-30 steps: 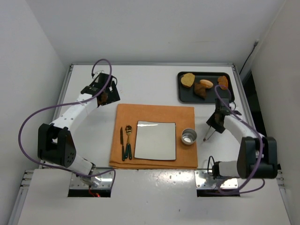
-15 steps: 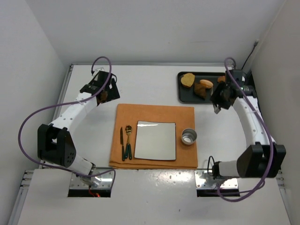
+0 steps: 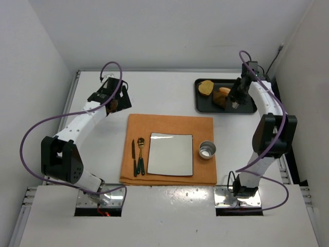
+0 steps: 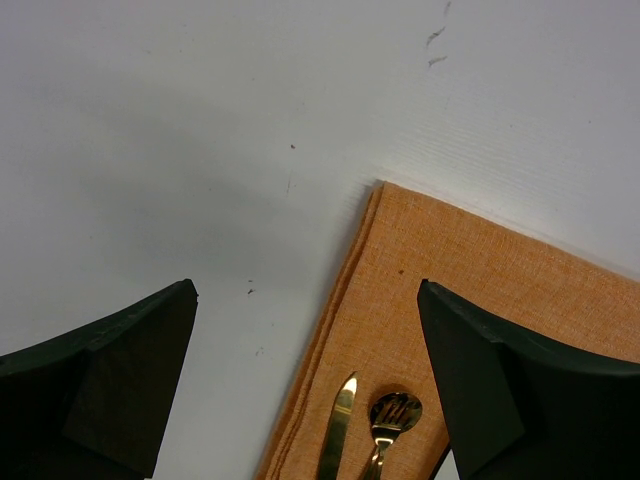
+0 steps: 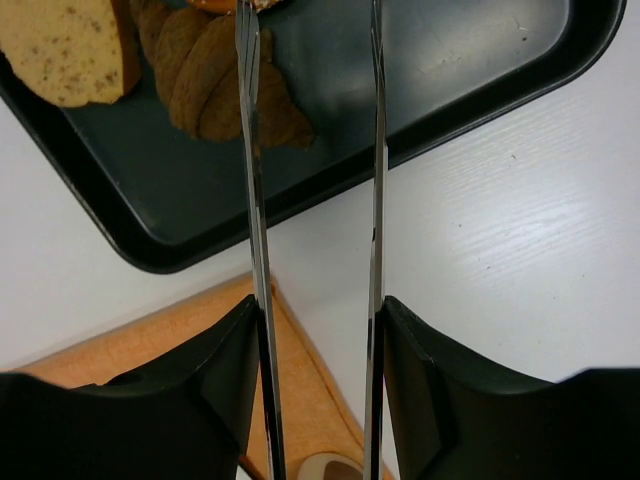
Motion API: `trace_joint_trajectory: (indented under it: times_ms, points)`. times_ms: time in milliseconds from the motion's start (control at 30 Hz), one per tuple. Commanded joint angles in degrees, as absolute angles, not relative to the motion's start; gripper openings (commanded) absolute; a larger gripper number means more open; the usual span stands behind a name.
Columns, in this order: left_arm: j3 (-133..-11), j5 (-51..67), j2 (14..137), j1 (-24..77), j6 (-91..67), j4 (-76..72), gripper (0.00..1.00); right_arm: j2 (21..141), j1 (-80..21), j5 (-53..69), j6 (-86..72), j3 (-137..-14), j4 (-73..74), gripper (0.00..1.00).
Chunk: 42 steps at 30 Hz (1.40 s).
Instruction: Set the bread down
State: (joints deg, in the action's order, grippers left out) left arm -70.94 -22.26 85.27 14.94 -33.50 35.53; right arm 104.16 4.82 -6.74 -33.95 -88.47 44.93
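Note:
The orange-brown bread does not show; my right arm covers the right end of the black tray where it could lie. My right gripper hovers over the tray, shut on metal tongs whose two blades stand apart. In the right wrist view the gripper points the tongs at the tray; their tips run off the top edge. My left gripper is open and empty over the table by the orange mat's far left corner.
On the tray lie a tan round slice, a pale bun and dark brown pieces. The orange mat holds a metal plate, a knife, a spoon and a small metal cup.
My right arm has swung from beside the metal cup out to the far right and over the tray, carrying the tongs. The left arm has not moved.

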Motion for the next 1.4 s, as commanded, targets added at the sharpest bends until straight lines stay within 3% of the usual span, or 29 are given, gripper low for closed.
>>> trace_joint_trajectory:
  times_ms: [0, 267, 600, 1300, 1367]
  points:
    - [-71.98, -22.50, 82.97, 15.38, -33.57, 35.16, 0.99, 103.54, 6.67, -6.42, -35.16, -91.67, 42.11, 0.49]
    - [-71.46, -22.50, 82.97, 15.38, -33.57, 35.16, 0.99, 107.57, 9.32, -11.07, -35.69, -95.00, 41.92, 0.49]
    - [-71.46, -23.03, 83.50, 15.38, -33.57, 35.16, 0.99, 118.56, 11.51, -11.87, -31.73, -108.62, 45.26, 0.52]
    - [-71.46, -24.70, 85.17, 15.38, -34.10, 36.21, 0.99, 125.59, 12.57, -9.86, -28.30, -111.97, 44.65, 0.52]
    - [-71.46, -24.70, 85.17, 15.38, -34.62, 36.21, 0.99, 126.12, 12.57, -8.18, -27.69, -111.97, 45.18, 0.45]
